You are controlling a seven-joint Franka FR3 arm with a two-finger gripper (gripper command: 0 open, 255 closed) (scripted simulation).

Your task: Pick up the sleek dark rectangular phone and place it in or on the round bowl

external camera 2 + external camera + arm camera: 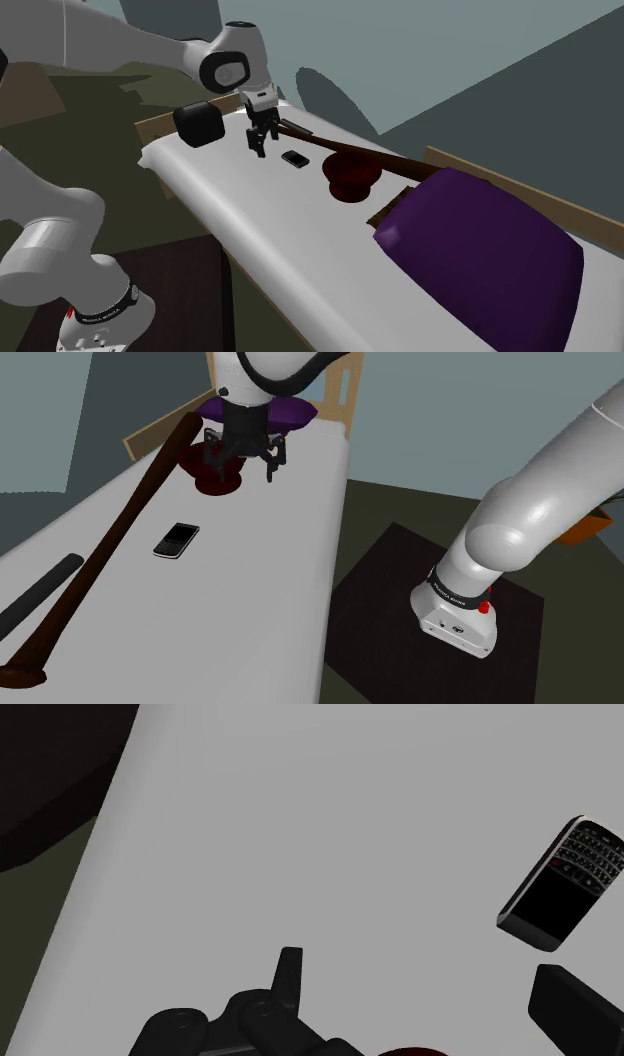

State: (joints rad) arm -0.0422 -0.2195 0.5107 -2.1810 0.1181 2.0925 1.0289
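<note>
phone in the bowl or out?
Out: phone lies flat on the white surface, apart from the dark red bowl.

Phone point(558, 886) glossy black with silvery rim, bowl point(349, 175) smooth dark red, tabletop point(250, 622) matt pale grey, arm point(535, 517) glossy white.

My arm point(540, 512) is glossy white, rounded shells joined by dark rings; one black band point(452, 592) near my base carries small white lettering, beside a red button point(485, 608). My claw point(242, 466) is all black.

black keypad phone point(176, 540) lies flat, face up, apart from the upright dark red bowl point(349, 173).
</note>
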